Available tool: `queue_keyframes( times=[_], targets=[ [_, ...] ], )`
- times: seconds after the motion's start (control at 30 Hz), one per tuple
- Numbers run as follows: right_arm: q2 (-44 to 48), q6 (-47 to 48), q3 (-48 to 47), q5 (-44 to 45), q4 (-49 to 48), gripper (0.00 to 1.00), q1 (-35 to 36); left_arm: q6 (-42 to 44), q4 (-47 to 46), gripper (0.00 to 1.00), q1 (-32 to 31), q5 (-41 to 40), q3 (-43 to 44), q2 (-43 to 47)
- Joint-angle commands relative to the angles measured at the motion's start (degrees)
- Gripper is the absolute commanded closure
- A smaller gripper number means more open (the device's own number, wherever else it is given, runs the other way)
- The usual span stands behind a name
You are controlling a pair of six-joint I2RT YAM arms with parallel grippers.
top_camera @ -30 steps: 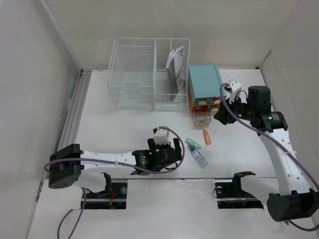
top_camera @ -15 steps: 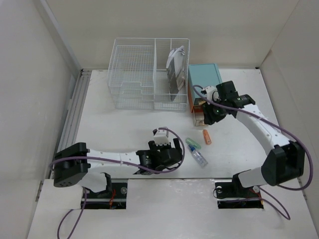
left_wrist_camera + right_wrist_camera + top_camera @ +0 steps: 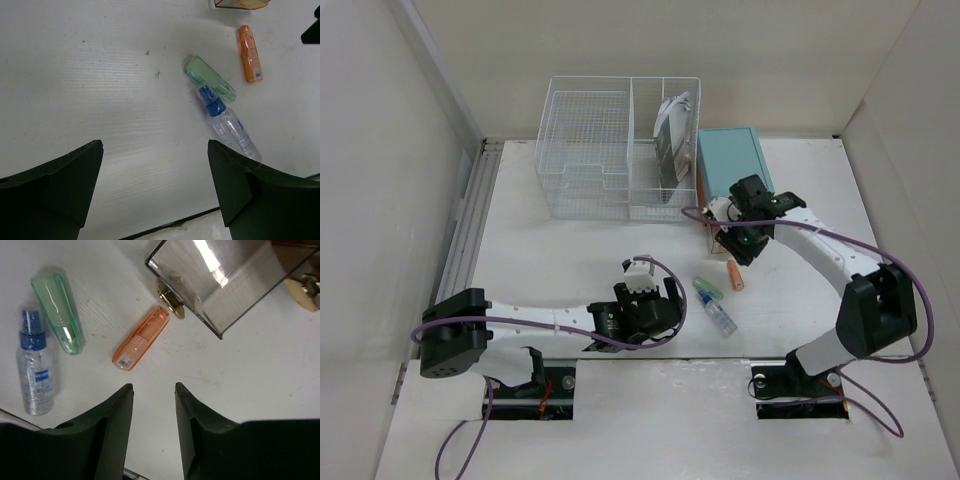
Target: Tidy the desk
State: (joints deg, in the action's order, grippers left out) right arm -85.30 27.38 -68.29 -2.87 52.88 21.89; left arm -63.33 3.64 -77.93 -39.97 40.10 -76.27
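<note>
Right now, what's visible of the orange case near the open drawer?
The orange case is a small, slim capsule of translucent orange plastic with rounded ends and a printed label at one end. It lies flat on the white desk, between the clear pulled-out drawer and the green case, touching neither. The right gripper hangs above it, jaws apart, not touching it.
</note>
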Motion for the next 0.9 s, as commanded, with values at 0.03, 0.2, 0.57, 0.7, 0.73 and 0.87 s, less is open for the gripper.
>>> queue_keyframes(
  times=[0.03,0.2,0.57,0.7,0.73,0.87],
  targets=[
    [-2.0,5.1,3.7,4.2,3.5,0.55,2.1,0.6,-0.7,0.17,-0.2,-1.7,-0.4,0.5],
    [-2.0,9.9,6.5,4.2,2.9,0.53,2.6,0.6,-2.1,0.17,-0.2,-1.1,-1.5,0.5],
    [-10.3,4.8,-1.1,-1.7,6.5,0.45,3.7,1.1,-2.6,0.17,-0.2,-1.1,-1.5,0.5],
    [-12.7,3.6,-0.5,-0.4,5.4,0.39,5.1,1.1,-2.6,0.17,-0.7,-1.1,-2.6,1.6],
    [-12.7,2.8,-1.2,-0.4,5.4,0.39,5.1,1.1,-2.6,0.17,-0.7,-1.1,-2.7,1.7],
    [-14.6,1.6,-1.8,-1.3,5.4,0.39,4.5,0.6,-2.6,0.17,-0.7,-1.1,-3.8,3.0]
  ],
)
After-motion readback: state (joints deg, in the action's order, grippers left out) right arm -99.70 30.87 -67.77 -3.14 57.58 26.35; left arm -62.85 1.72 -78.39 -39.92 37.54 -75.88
